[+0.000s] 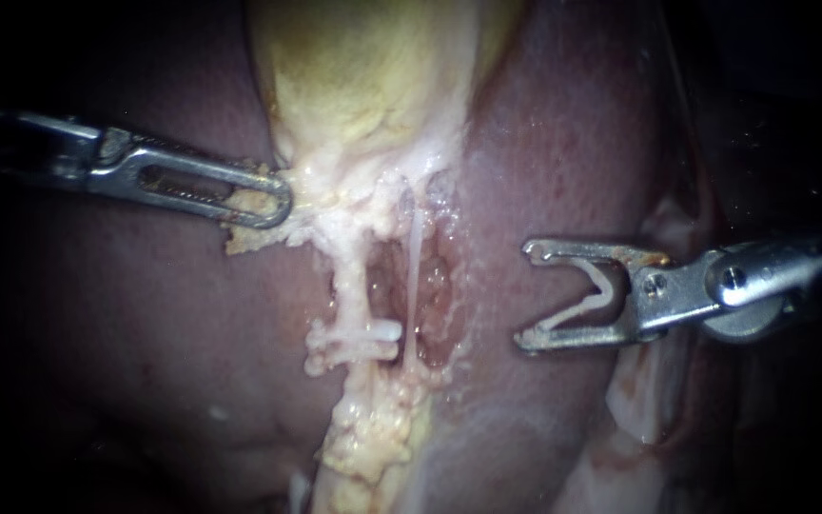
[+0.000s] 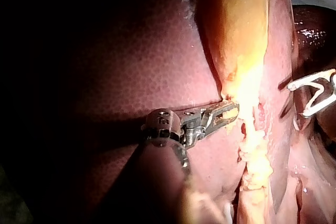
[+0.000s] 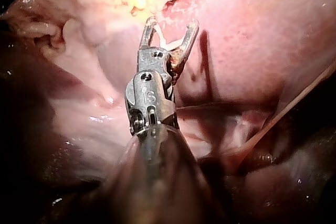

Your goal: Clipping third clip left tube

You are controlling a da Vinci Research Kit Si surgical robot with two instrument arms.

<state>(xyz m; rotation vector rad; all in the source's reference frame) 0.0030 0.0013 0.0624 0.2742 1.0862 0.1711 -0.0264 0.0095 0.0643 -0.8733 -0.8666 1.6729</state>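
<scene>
While pale fatty tissue (image 1: 311, 214) below the yellow gallbladder (image 1: 363, 76) is gripped in the jaws of the slender left instrument (image 1: 273, 200), the whitish left tube (image 1: 347, 286), running far to near, is seen left of the right instrument (image 1: 527, 295), whose wide jaws are loaded with a white V-shaped clip (image 1: 594, 297).

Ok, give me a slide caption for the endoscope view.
Left instrument holds the gallbladder; right instrument, a clip in its jaws, faces the two tubes.

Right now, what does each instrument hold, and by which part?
Left instrument: the pale tissue at the yellow gallbladder's narrow end. Right instrument: an open white V-shaped clip, by its legs.
</scene>
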